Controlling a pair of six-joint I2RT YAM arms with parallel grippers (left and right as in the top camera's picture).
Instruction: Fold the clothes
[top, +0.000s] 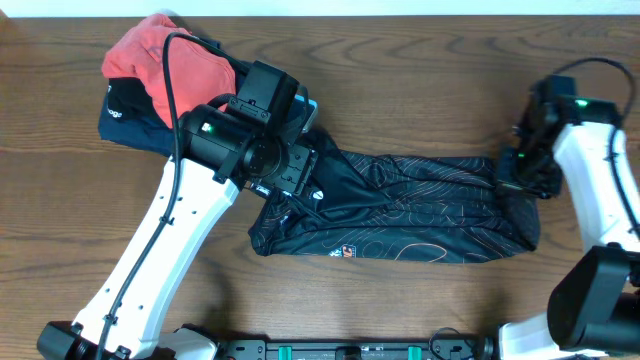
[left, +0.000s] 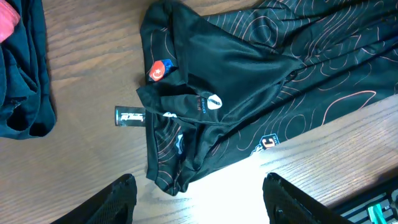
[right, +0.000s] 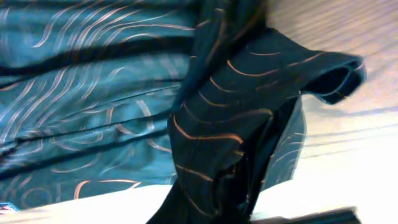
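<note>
The clothes, a black jersey (top: 400, 210) with thin orange contour lines and small logos, lie stretched left to right across the middle of the table. My left gripper (top: 300, 165) hovers over the jersey's left end. In the left wrist view this gripper (left: 199, 208) is open, its fingers (left: 118, 199) wide apart over bare wood just beyond the crumpled jersey (left: 249, 81) edge. My right gripper (top: 512, 172) sits at the jersey's right end. In the right wrist view a ridge of the jersey (right: 236, 124) is drawn up to the jaws and hides the fingers.
A coral-red garment (top: 160, 55) lies on a navy garment (top: 125, 115) at the back left, under the left arm. In the left wrist view the navy garment (left: 25, 74) is at the left edge, and a small grey label (left: 129, 116) lies on the wood.
</note>
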